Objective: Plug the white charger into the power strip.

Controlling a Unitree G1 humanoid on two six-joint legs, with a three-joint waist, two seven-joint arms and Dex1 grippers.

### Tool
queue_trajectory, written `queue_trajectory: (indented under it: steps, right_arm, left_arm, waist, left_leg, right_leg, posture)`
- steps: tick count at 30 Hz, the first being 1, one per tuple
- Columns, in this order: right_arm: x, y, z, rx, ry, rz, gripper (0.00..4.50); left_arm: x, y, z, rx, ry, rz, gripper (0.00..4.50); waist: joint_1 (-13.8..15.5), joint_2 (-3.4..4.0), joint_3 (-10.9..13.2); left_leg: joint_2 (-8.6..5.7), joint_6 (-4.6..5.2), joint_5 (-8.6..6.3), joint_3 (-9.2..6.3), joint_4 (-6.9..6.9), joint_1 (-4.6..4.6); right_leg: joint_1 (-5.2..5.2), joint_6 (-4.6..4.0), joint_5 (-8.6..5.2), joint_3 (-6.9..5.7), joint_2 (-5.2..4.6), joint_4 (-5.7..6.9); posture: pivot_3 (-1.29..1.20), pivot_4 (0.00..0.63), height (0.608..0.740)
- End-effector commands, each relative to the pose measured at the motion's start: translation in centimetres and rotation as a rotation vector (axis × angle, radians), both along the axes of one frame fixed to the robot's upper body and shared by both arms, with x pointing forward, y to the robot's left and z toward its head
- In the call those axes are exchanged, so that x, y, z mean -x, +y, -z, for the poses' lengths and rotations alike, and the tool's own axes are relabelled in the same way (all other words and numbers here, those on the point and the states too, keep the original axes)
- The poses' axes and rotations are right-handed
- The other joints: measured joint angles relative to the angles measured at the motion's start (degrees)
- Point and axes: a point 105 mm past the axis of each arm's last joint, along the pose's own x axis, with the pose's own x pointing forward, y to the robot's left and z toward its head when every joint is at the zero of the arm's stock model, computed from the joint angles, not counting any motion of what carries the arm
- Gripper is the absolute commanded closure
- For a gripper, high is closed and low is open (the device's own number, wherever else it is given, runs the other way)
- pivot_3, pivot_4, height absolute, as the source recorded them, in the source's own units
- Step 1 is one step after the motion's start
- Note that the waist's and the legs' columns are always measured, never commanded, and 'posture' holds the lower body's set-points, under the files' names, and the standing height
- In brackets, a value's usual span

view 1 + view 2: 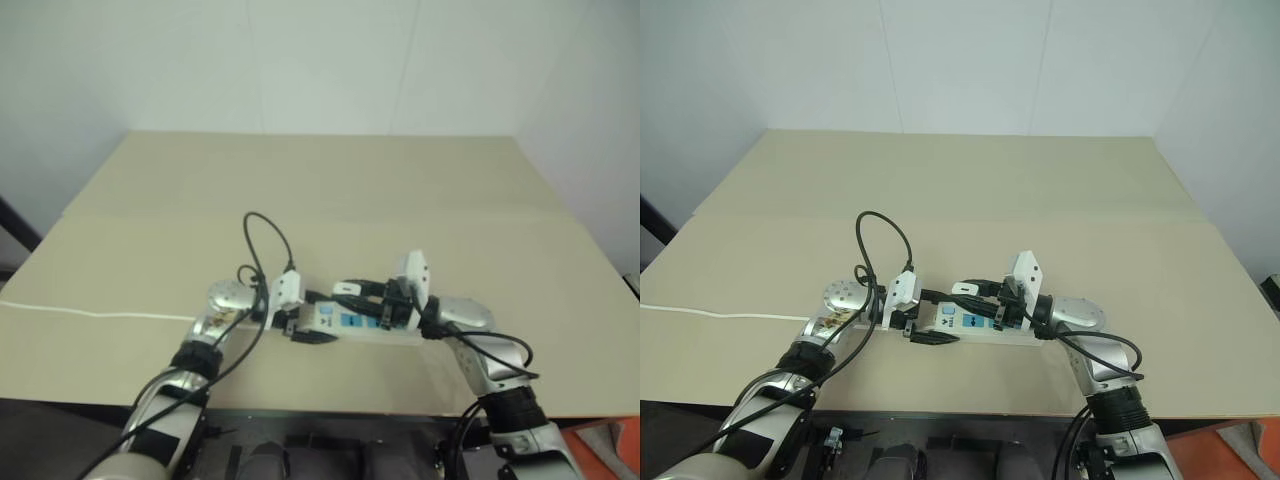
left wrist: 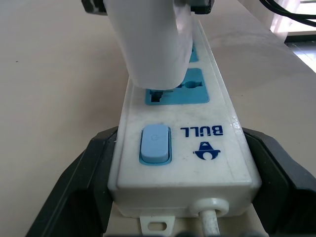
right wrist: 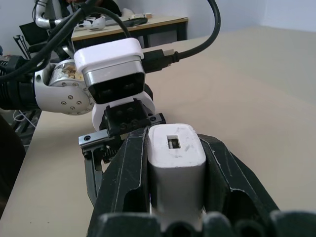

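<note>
A beige desk (image 1: 970, 190) fills the frame; low centre, the power strip (image 1: 975, 325) lies across, its switch end clamped by the left tool (image 1: 925, 318). The right tool (image 3: 173, 197) pinches the white charger (image 3: 175, 158); it hangs just above the blue socket (image 2: 185, 89) nearest the switch.

One worktop (image 1: 970, 190), beige. One power strip (image 2: 180, 163), white; two blue socket faces visible in my left wrist view, one blue switch (image 2: 155, 144), one thin white cord (image 1: 720, 315). One white charger (image 3: 175, 163). Two of my grippers: left gripper (image 1: 930, 318), right gripper (image 1: 980, 305).
</note>
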Motion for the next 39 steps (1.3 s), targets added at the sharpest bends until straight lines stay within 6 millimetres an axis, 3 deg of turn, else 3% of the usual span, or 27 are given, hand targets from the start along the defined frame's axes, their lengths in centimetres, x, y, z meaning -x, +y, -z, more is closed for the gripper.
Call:
queue_trajectory:
  steps: [1, 20, 25, 33, 39]
  right_arm:
    - [-0.1, -0.1, -1.1, 0.001, -0.065, -0.006, 3.33]
    - [-0.5, -0.3, 0.6, 0.063, -0.056, -0.021, 3.33]
    - [0.1, -1.4, 2.2, 0.136, -0.02, -0.052, 3.33]
    - [-0.1, -5.0, 5.2, 0.241, 0.07, -0.003, 3.33]
    - [-0.4, -4.5, 5.1, 0.25, 0.06, -0.026, 3.33]
  left_arm:
    - [0.6, -0.3, 0.9, -0.034, 0.022, 0.025, 1.19]
    - [0.8, 0.0, 1.0, -0.042, 0.019, 0.025, 1.19]
    - [0.8, 0.2, 1.0, -0.044, 0.019, 0.019, 1.19]
    - [0.9, 0.5, 1.1, -0.042, 0.016, 0.004, 1.19]
    - [0.9, 0.7, 1.1, -0.044, 0.016, -0.004, 1.19]
  waist:
    - [-0.04, 0.0, 0.0]
    - [-0.22, 0.0, 0.0]
    - [-0.13, 0.0, 0.0]
    - [0.22, 0.0, 0.0]
    - [0.3, 0.0, -0.02]
  left_leg:
    - [0.0, 0.0, 0.0, 0.0, 0.0, 0.0]
    - [0.0, 0.0, 0.0, -0.02, -0.02, -0.01]
    - [0.0, 0.0, 0.0, -0.03, -0.03, -0.02]
    - [0.0, 0.02, -0.02, -0.05, -0.04, 0.03]
    - [0.0, 0.02, -0.02, -0.05, -0.04, 0.08]
  right_leg:
    - [0.0, 0.0, 0.0, 0.0, 0.0, 0.0]
    - [0.0, -0.01, -0.01, -0.02, 0.0, -0.01]
    - [0.0, -0.01, -0.03, -0.03, 0.0, -0.03]
    - [0.12, -0.01, -0.04, -0.07, -0.02, -0.13]
    - [0.16, -0.01, -0.04, -0.07, -0.02, -0.13]
  posture:
    - [0.0, 0.15, 0.74]
    - [0.0, 0.15, 0.74]
    - [0.0, 0.15, 0.74]
    - [0.0, 0.15, 0.74]
    - [0.0, 0.15, 0.74]
